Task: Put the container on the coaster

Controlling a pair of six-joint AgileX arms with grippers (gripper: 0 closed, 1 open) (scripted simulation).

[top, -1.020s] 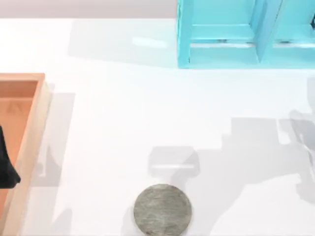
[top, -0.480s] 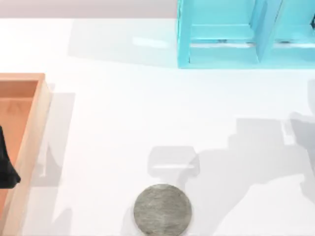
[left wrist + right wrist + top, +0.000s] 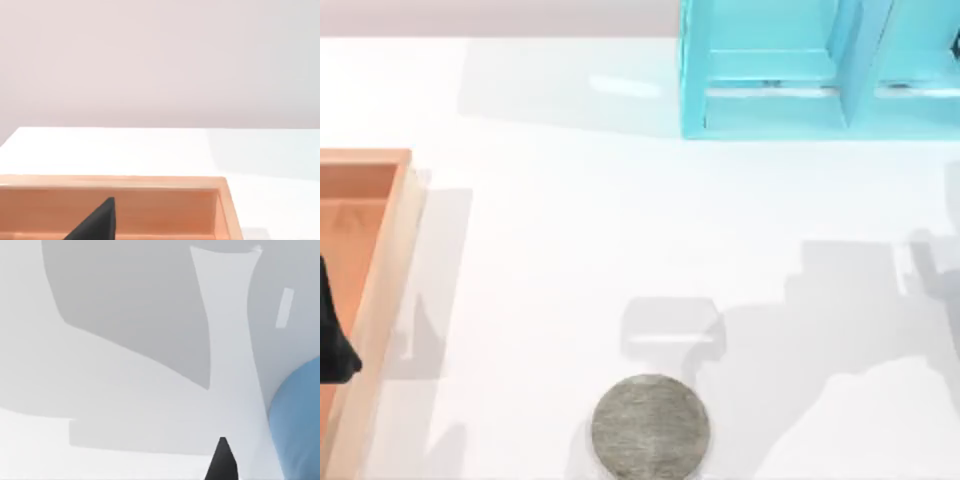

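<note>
Right wrist view: container (image 3: 298, 425) beside right pincer (image 3: 221, 462).

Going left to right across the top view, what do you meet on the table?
Left gripper over the wooden tray → grey coaster → turquoise shelf frame at the far edge.

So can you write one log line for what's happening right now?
coaster: bare, table's near edge | cup: by right claw, not on coaster | left claw: parked over tray
</note>
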